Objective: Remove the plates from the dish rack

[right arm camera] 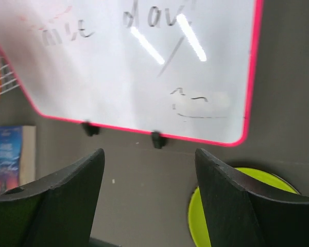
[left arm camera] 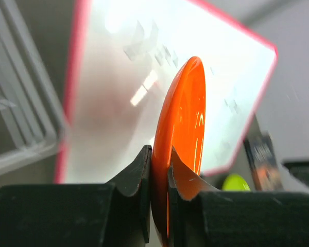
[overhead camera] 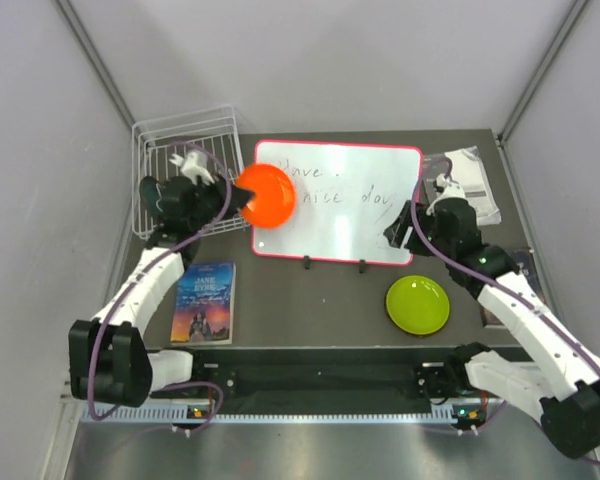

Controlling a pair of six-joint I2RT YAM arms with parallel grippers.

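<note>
My left gripper (overhead camera: 238,193) is shut on the rim of the orange plate (overhead camera: 266,195), holding it over the left end of the whiteboard, just right of the white wire dish rack (overhead camera: 183,168). In the left wrist view the orange plate (left arm camera: 183,128) stands edge-on between my fingers (left arm camera: 139,177). The lime green plate (overhead camera: 418,304) lies flat on the table at the front right; it also shows in the right wrist view (right arm camera: 221,206). My right gripper (overhead camera: 392,232) is open and empty above the table, near the whiteboard's right end. No red plate shows; a dark teal plate stands at the left in the dish rack.
A red-framed whiteboard (overhead camera: 360,215) with writing lies in the middle of the table. A book (overhead camera: 204,301) lies at the front left. Papers (overhead camera: 470,180) lie at the back right. Grey walls close in both sides.
</note>
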